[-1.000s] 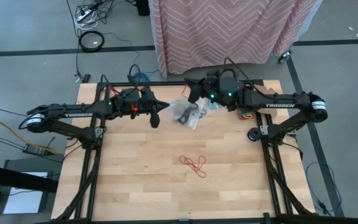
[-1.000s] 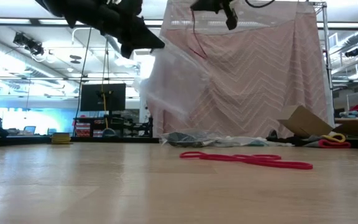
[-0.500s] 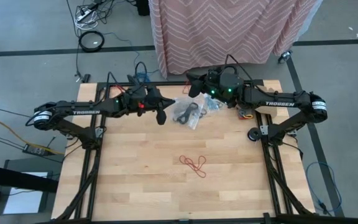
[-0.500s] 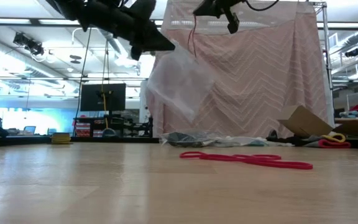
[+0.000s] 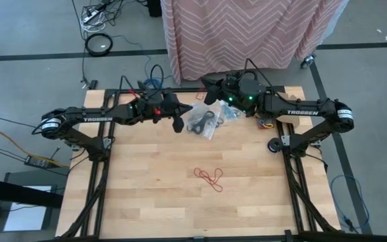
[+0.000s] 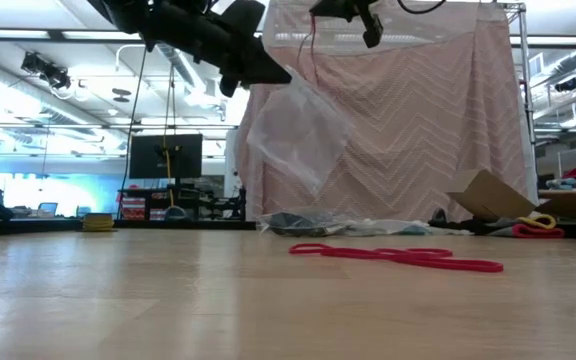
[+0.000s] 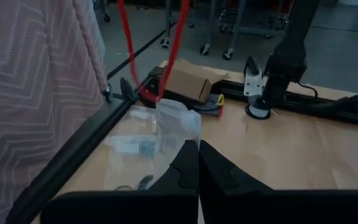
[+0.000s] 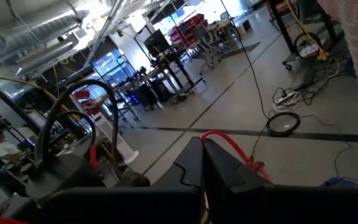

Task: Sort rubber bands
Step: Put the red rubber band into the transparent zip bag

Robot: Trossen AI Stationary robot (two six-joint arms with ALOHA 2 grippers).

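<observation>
You've got red rubber bands [image 5: 209, 177] on a pale wood-plank table [image 5: 153, 195] (light tan, visible grain). Both arms are black, white lettering on each. Clear plastic bag [image 6: 298, 135] hangs see-through, whitish sheen. Clear bags [image 5: 207, 121] on the table show dark bands and a bit of blue inside. Curtain [image 5: 247, 30] behind is dusty pink with a white chevron pattern. Floor grey, black tape lines. Brown cardboard box [image 7: 188, 81].

Overhead view straight down, low view level across table [image 5: 146, 195], both wrists forward.
</observation>
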